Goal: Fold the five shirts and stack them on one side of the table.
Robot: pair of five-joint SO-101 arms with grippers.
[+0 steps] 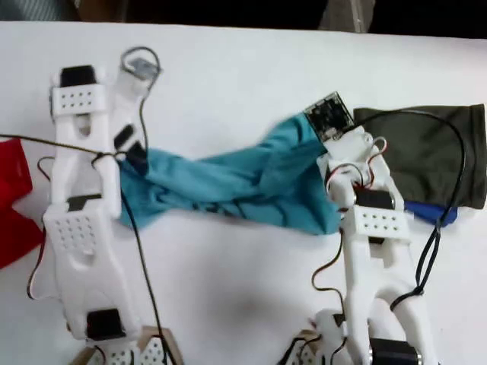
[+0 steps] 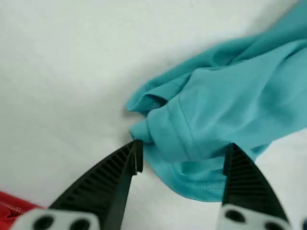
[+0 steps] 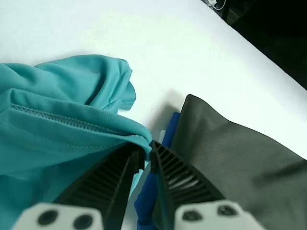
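— How do the arms sit?
— Both reach low over the white tabletop (image 1: 243, 76). The left claw (image 2: 184, 153) gapes astride one end of the crumpled teal jersey shirt (image 1: 228, 182). The right claw (image 3: 144, 154) is clenched on its other end.
— And around them?
— A folded olive shirt (image 1: 434, 152) lies on a blue shirt (image 1: 430, 211) at the right edge, and a red cloth (image 1: 15, 198) at the left edge.

The white table (image 1: 228, 76) is lying bright under the lights, and its far edge is running straight against a dark strip of room (image 1: 228, 11). Beyond that edge, something grey (image 1: 346, 12) is sitting to the right and something brownish (image 1: 97, 7) to the left, both too cropped to identify.
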